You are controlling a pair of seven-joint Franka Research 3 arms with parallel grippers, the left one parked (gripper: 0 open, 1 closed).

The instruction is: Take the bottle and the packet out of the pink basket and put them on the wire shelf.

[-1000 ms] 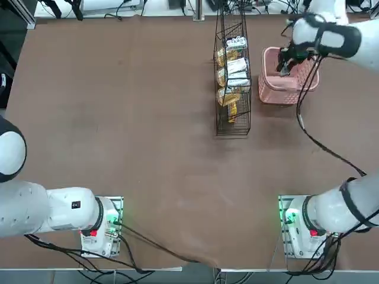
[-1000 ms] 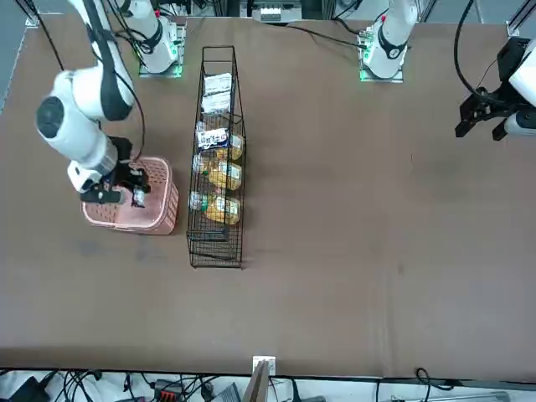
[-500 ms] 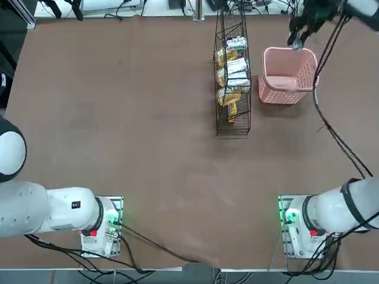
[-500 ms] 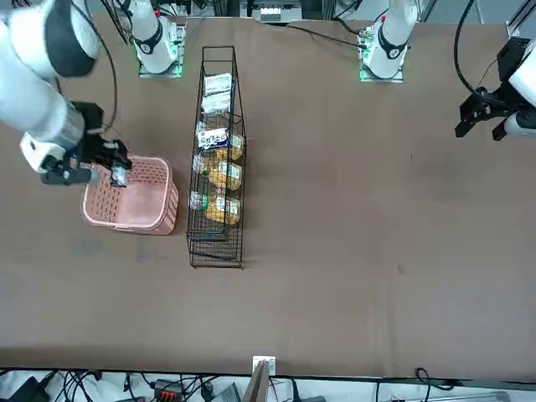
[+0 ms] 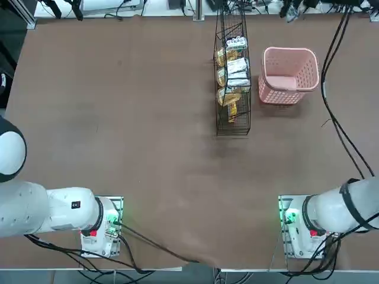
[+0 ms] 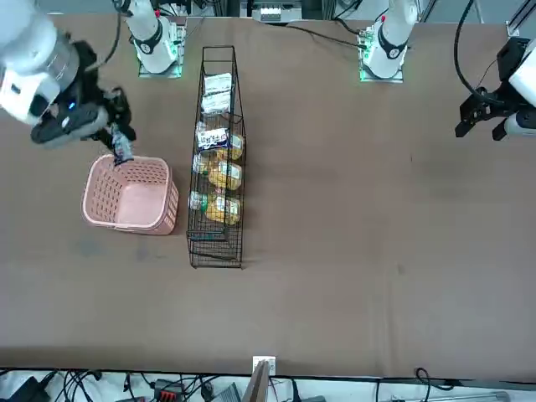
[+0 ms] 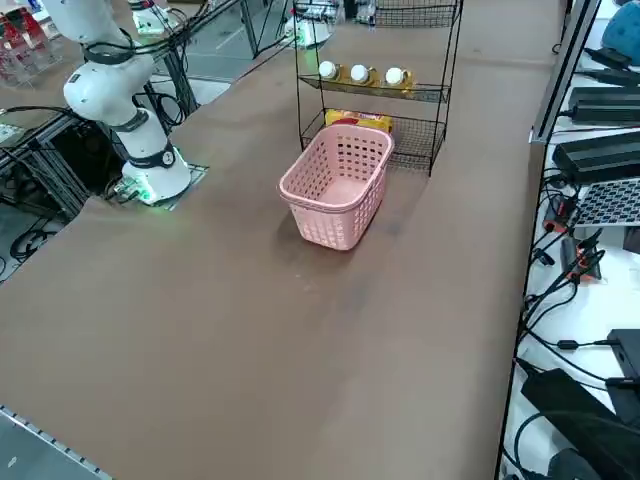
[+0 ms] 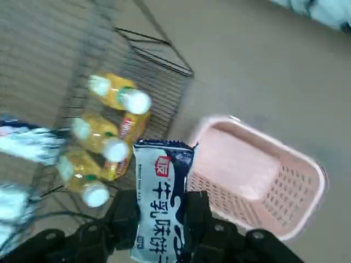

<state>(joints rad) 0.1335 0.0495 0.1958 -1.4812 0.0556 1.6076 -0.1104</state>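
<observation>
Item: my right tool point(image 8: 164, 230), raised above the pink basket point(image 6: 130, 194), clamped on the packet point(image 8: 160, 197), white with dark blue ends, a red mark and dark Chinese characters, not legible to me. Wire shelf point(image 6: 216, 159) just beside the basket on the surface point(image 6: 377, 251): yellow bottles point(image 8: 118, 94), white caps, more packets.
</observation>
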